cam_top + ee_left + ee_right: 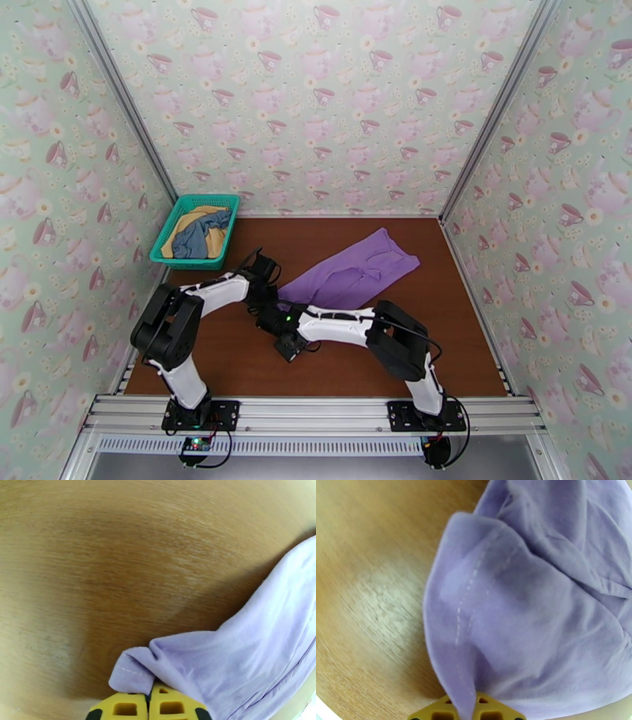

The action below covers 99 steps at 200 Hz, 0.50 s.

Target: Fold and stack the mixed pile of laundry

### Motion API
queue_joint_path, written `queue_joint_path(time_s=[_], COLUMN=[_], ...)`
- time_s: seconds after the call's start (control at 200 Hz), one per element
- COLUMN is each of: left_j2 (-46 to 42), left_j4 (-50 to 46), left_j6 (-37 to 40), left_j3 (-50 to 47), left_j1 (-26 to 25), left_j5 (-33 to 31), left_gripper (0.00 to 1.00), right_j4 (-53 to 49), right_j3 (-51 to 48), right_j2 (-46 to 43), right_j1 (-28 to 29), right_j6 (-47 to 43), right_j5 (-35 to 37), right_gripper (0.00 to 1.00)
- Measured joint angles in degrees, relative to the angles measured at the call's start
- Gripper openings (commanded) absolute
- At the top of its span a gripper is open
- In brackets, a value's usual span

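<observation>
The lilac-purple shirt [355, 272] lies crumpled and stretched diagonally across the middle of the brown table. Its near-left end is held by both grippers. My left gripper [267, 294] is shut on a hemmed corner of the shirt [245, 649], the yellow fingertips [173, 707] pressed together. Just in front of it, my right gripper [272, 314] is shut on a stitched edge of the shirt [521, 610], which runs down between its fingertips [489, 711]. The grey-blue garment [197, 237] and the mustard-yellow garment [207, 213] lie bunched in the basket.
The teal mesh basket [232, 229] stands at the table's far left corner against the wall. Patterned walls close in the table on three sides. Bare brown tabletop [442, 331] lies to the right and in front of the shirt.
</observation>
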Motion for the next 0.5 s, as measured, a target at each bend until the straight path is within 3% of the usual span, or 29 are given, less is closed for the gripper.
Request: queue_joint_path(time_s=[0.13,0.316,0.496], left_j2=[-3.0,-8.7,-8.2], left_j4=[1.5,-8.3,-17.3], left_j6=[0.3,2.2,4.7], left_j3=[-3.3,-4.4,8.7], left_j1=[1.3,2.9,-0.9], left_j5=[0.0,-0.9,-1.0], left_gripper=[0.0,0.0,0.0], right_j4=[-0.2,0.2,0.0], right_j3=[1.5,3.6,-0.2], right_j2=[0.5,0.2,-8.7], right_j1=[0.4,1.6,-1.7], right_j6=[-0.1,-0.3,0.7], right_j5=[-4.3,-7.3,-4.7], right_gripper=[0.0,0.0,0.0])
